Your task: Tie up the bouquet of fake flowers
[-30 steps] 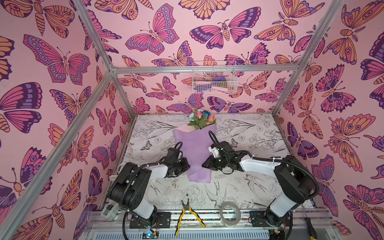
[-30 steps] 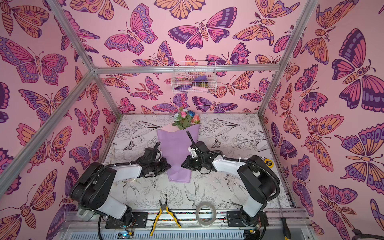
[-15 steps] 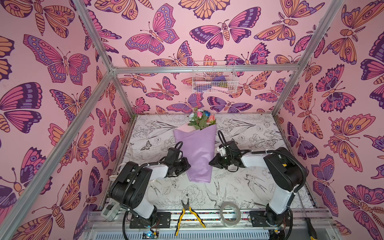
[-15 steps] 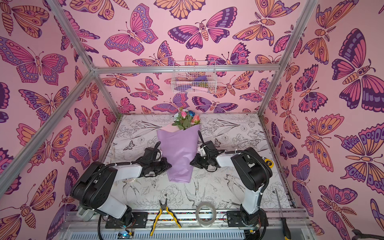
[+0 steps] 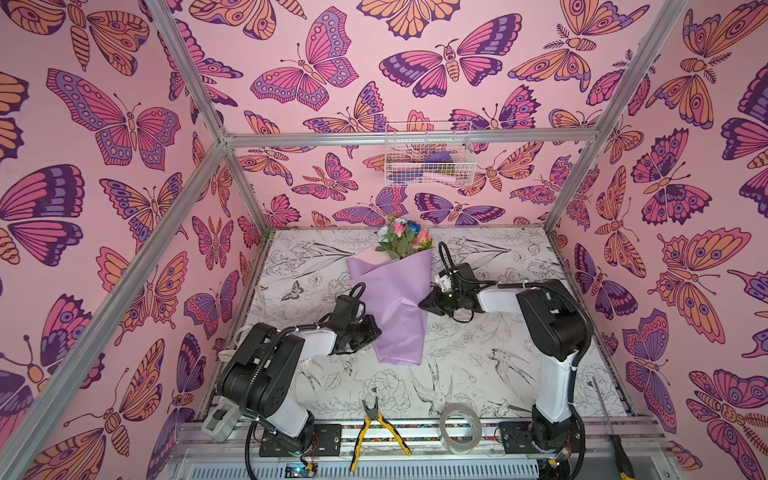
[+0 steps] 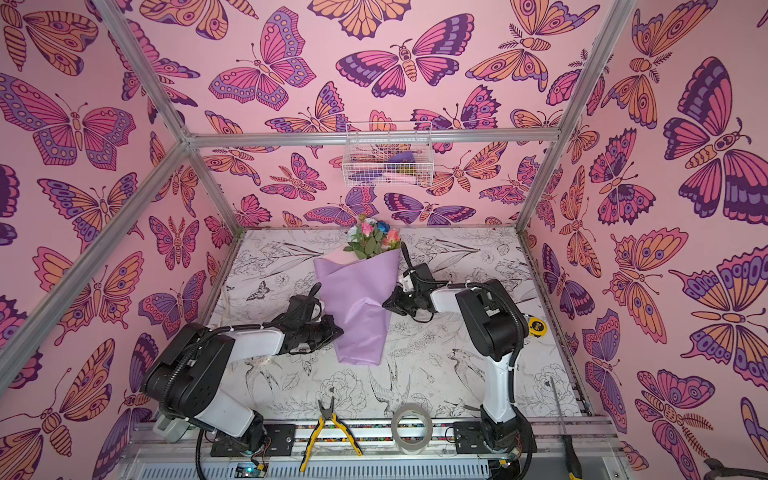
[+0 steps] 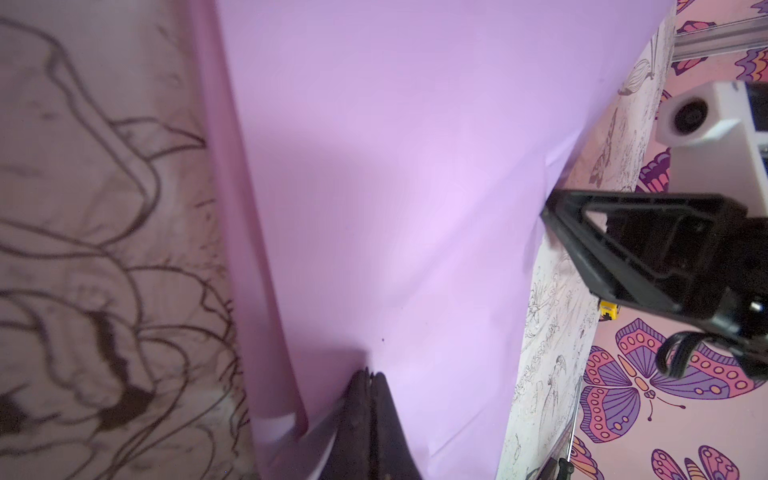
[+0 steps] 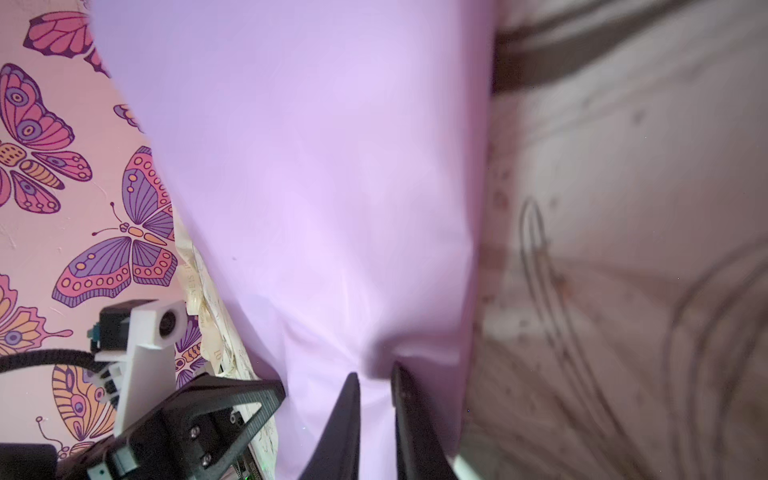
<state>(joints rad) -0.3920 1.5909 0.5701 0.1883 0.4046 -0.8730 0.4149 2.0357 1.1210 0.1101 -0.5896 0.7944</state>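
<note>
Mat (image 5: pixel 478 365) | L tool (image 7: pixel 370 379) together @ bouquet (image 5: pixel 395 299) L edge | R tool (image 8: pixel 376 371) part open @ R edge

Table (image 5: pixel 478 365) covered in black-and-white line drawings of flowers and birds. On the front edge, near the middle: pliers (image 5: pixel 374 424) (image 6: pixel 326 428) with yellow handles, nose toward the back. Just right of them, a tape roll (image 5: pixel 463 448) (image 6: pixel 411 449). At the front right corner, a screwdriver (image 5: pixel 606 415) (image 6: pixel 559 411), shaft pointing to the back. Near the right edge, a small yellow thing (image 6: pixel 533 325). Above the back edge, hung on a frame bar (image 5: pixel 311 139), a white wire basket (image 5: pixel 428 183) holding purple and pink items too small to tell. All round, pink walls (image 5: pixel 124 124) printed with butterflies.
</note>
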